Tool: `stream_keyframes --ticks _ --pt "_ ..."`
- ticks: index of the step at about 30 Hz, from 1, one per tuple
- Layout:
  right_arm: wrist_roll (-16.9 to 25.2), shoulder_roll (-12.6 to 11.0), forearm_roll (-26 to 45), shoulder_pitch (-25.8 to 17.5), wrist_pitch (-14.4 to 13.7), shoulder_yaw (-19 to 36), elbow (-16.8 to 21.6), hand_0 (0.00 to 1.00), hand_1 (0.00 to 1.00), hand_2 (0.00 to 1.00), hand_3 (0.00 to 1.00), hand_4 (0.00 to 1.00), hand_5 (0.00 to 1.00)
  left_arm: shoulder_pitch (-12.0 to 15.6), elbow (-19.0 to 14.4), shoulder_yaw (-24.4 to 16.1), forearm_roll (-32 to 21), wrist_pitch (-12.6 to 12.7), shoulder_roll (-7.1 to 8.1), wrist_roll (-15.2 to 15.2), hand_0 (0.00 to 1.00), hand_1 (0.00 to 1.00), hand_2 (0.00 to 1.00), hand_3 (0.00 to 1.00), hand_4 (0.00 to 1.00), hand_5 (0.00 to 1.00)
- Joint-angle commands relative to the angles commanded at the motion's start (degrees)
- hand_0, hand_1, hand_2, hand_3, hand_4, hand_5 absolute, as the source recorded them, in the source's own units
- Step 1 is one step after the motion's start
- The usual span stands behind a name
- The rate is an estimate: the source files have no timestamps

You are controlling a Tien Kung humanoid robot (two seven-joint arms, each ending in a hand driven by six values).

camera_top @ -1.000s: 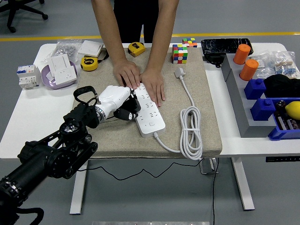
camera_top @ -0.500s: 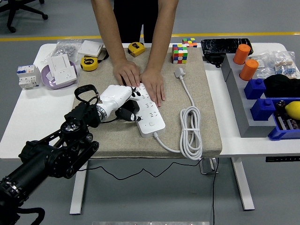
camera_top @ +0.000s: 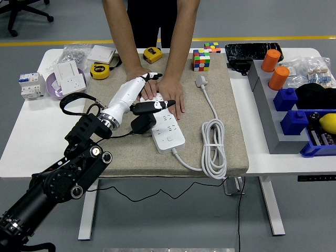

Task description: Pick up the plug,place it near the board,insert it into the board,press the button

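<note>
A white power strip (camera_top: 169, 126) lies on the beige mat (camera_top: 210, 79). A person at the far side presses both hands (camera_top: 172, 97) on its far end. The black plug (camera_top: 140, 124) sits against the strip's left edge, and its black cable trails off to the left. I cannot tell whether it is seated in a socket. My left hand (camera_top: 152, 94), white on a black arm, is open just above the plug. Its fingers stretch toward the person's hands and its thumb lies over the strip. It holds nothing.
The strip's white cable coils (camera_top: 215, 144) at the mat's right. Two Rubik's cubes (camera_top: 201, 59) and two yellow tape measures (camera_top: 100, 71) sit at the back, white sockets (camera_top: 68, 79) at the left. Blue bins (camera_top: 294, 121) and orange cylinders (camera_top: 278, 77) stand at the right.
My left hand was curled around the black plug at the strip's left edge. It has let go, its fingers have stretched out and the arm has risen. The plug stays by the strip.
</note>
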Motion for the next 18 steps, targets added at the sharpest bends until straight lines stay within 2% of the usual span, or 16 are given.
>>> stream_keyframes --ticks 4,5,6,8,12,15,18 --pt "0.2 0.2 0.0 -0.3 -0.2 0.3 0.0 0.906 0.760 0.722 0.661 0.884 0.463 5.8 -7.0 -1.5 -9.2 1.9 0.19 -0.2 0.957 0.998 0.977 0.932 0.998 0.962" --pt "0.2 0.2 -0.2 -0.4 -0.2 0.6 0.0 0.906 0.760 0.722 0.661 0.884 0.463 7.5 -8.6 -1.4 -11.8 1.7 0.53 -0.2 0.957 0.998 0.977 0.932 0.998 0.962" --pt "0.1 0.3 -0.4 -0.5 -0.2 0.9 0.0 0.902 0.759 0.723 0.663 0.885 0.460 8.9 -9.9 -1.1 -14.0 1.1 0.96 -0.3 0.998 0.998 0.998 0.962 0.998 0.998" --pt "0.3 0.4 -0.1 -0.7 -0.2 1.1 0.0 0.902 0.759 0.723 0.663 0.885 0.460 12.1 -12.2 -0.4 -19.2 -1.1 2.11 -0.5 0.998 0.998 0.998 0.962 0.998 0.998" --pt "0.5 0.5 -0.2 -0.7 -0.3 1.3 0.0 0.900 0.758 0.722 0.659 0.885 0.459 16.4 -14.1 1.4 -27.0 -4.2 4.04 0.1 0.998 0.998 0.998 0.985 0.998 0.998" --pt "0.7 0.5 0.2 -0.5 -0.4 0.9 0.0 0.900 0.758 0.722 0.659 0.885 0.459 17.7 -13.0 2.9 -27.6 -5.8 5.23 0.7 0.998 0.998 0.998 0.985 0.998 0.998" --pt "0.8 0.5 0.8 -0.3 -0.5 0.4 0.0 0.899 0.757 0.719 0.656 0.884 0.456 18.2 -12.0 3.6 -26.9 -6.7 5.69 0.8 0.998 0.998 0.998 0.981 0.998 0.998"
